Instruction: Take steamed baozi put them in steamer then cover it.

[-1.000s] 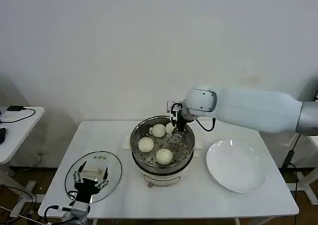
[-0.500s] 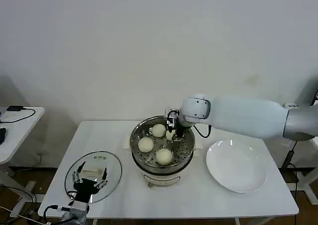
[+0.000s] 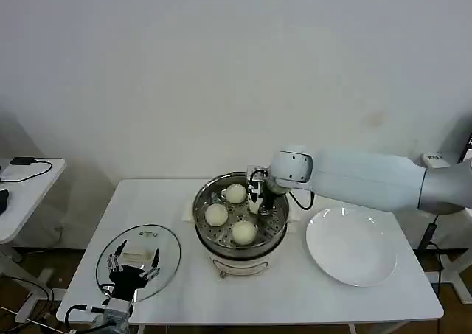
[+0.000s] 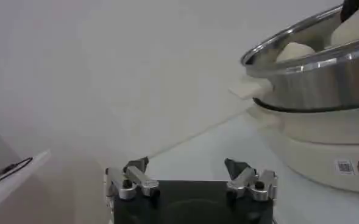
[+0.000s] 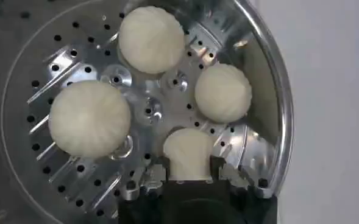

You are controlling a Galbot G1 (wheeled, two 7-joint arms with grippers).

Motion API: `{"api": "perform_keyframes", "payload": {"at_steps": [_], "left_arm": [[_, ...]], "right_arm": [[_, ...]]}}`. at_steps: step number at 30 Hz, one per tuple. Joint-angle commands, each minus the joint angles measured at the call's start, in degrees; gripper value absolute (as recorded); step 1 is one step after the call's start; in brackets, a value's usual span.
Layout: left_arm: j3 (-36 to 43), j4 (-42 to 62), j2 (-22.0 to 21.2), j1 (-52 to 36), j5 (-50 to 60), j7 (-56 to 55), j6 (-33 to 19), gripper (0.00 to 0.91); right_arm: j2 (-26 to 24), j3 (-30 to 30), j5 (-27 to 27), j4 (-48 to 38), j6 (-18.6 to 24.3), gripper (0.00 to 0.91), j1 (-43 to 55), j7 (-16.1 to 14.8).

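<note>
— Sitting where, the baozi?
— Three baozi lie on the steamer's perforated tray; the fourth baozi is between the right gripper's jaws, still on the tray's far-right side.
— The left gripper?
— Jaws spread wide, over the glass lid left of the steamer; a white plate lies right, on the table.
</note>
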Motion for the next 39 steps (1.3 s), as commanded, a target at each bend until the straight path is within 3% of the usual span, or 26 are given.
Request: {"api": "perform_keyframes", "payload": {"at_steps": [1, 6, 12, 14, 17, 18, 21, 23, 26, 27, 28, 29, 31, 32, 33, 37, 39], "left_arm": [[-0.1, -0.4, 0.1, 0.2, -0.3, -0.1, 0.2, 0.907], [-0.2, -0.4, 0.2, 0.1, -1.0, -0.2, 0.6, 0.907], [-0.1, -0.4, 0.3, -0.3, -3.1, -0.5, 1.8, 0.907], [0.0, -0.4, 0.4, -0.3, -3.1, -0.5, 1.9, 0.907], [0.2, -0.4, 0.2, -0.4, -3.0, -0.5, 1.9, 0.907], [0.3, -0.3, 0.1, -0.5, -2.9, -0.5, 2.0, 0.907], [0.5, -0.3, 0.0, -0.5, -2.6, -0.5, 1.9, 0.907], [0.5, -0.3, -0.1, -0.5, -2.5, -0.5, 1.9, 0.907], [0.5, 0.0, -0.3, -0.5, -2.5, -0.5, 1.8, 0.907], [0.5, 0.4, -0.5, -0.5, -2.4, -0.6, 1.8, 0.907], [0.5, 0.5, -0.5, -0.5, -2.3, -0.7, 1.7, 0.907], [0.6, 0.6, -0.5, -0.5, -2.2, -0.7, 1.6, 0.907], [0.8, 0.8, -0.7, -0.4, -2.1, -0.8, 1.6, 0.907], [0.8, 0.7, -0.8, -0.4, -2.1, -0.8, 1.5, 0.907], [0.9, 0.7, -0.9, -0.4, -2.1, -0.8, 1.5, 0.907], [0.7, 0.7, -1.2, -0.5, -2.4, -1.5, 1.6, 0.907], [0.7, 0.9, -1.1, -0.5, -2.4, -2.0, 1.7, 0.907]], "right_arm": [[-0.8, 0.3, 0.3, 1.1, -0.2, 0.907, 0.6, 0.5], [-2.7, 1.5, 1.2, 3.9, -0.2, 0.907, 3.1, 1.5], [-10.1, 3.7, 3.5, 12.8, -0.1, 0.907, 5.6, 4.7], [-13.5, 4.6, 3.4, 16.1, -0.1, 0.907, 5.3, 7.4], [-18.5, 7.7, 3.1, 20.2, 0.2, 0.907, 2.7, 14.6], [-20.9, 9.2, 2.2, 21.7, 1.1, 0.907, 0.7, 17.7], [-26.8, 14.0, -2.5, 24.1, 5.5, 0.907, -5.9, 22.0], [-30.1, 21.3, -4.5, 24.8, 9.0, 0.907, -11.6, 25.0], [-32.8, 36.0, -5.3, 25.4, 16.8, 0.907, -28.1, 33.0], [-32.8, 47.3, -6.4, 25.3, 19.2, 0.907, -37.0, 36.0], [-32.5, 53.0, -8.3, 25.1, 20.6, 0.907, -43.5, 36.8], [-31.8, 57.7, -10.6, 25.0, 22.0, 0.907, -48.7, 36.9], [-29.2, 75.6, -15.8, 25.1, 25.0, 0.907, -63.0, 36.8], [-28.6, 79.5, -17.0, 25.3, 25.9, 0.907, -66.4, 36.7], [-24.9, 88.6, -20.0, 25.5, 27.5, 0.907, -72.4, 35.2], [-14.5, 110.8, -26.8, 26.9, 33.1, 0.907, -89.9, 31.2], [-9.7, 119.6, -27.6, 27.7, 35.1, 0.907, -95.7, 29.7]]}}
